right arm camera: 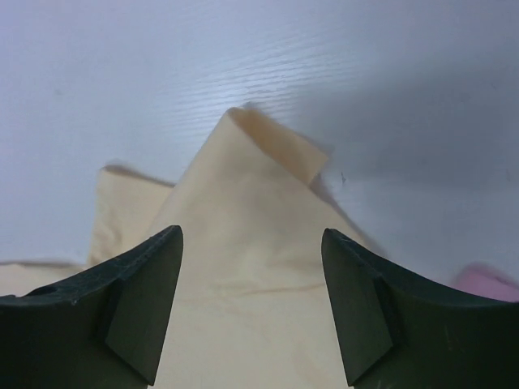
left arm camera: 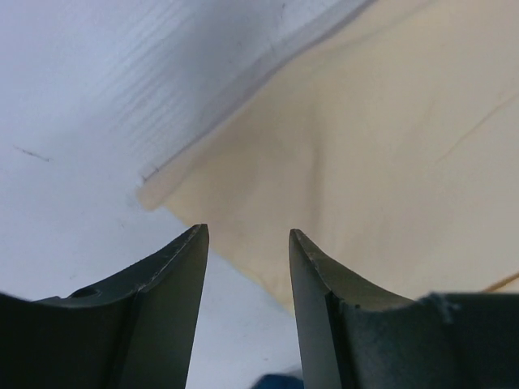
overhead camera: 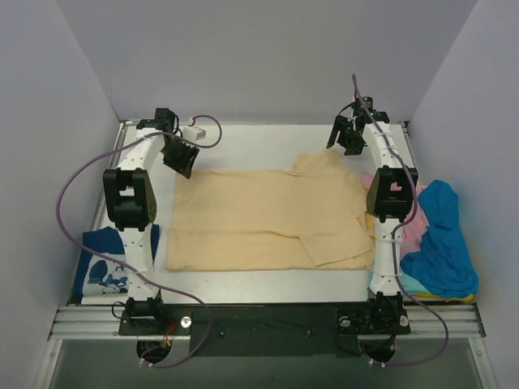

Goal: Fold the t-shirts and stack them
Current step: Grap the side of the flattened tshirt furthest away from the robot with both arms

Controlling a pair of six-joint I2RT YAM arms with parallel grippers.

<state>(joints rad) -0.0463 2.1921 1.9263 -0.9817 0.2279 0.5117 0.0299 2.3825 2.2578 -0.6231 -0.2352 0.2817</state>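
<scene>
A tan t-shirt (overhead camera: 268,219) lies spread flat across the middle of the table, its sleeves at the right end. My left gripper (overhead camera: 180,156) is open and empty just above the shirt's far left corner (left arm camera: 150,197). My right gripper (overhead camera: 350,138) is open and empty above the far sleeve (right arm camera: 268,154) at the shirt's right end. A bright blue t-shirt (overhead camera: 442,239) lies crumpled on a pink one (overhead camera: 413,223) at the right edge. A navy t-shirt with white cartoon print (overhead camera: 105,263) lies at the near left.
The table (overhead camera: 243,138) is white, walled by grey panels on three sides. A metal rail (overhead camera: 268,316) with both arm bases runs along the near edge. A teal and yellow cloth edge (overhead camera: 422,290) shows under the blue shirt.
</scene>
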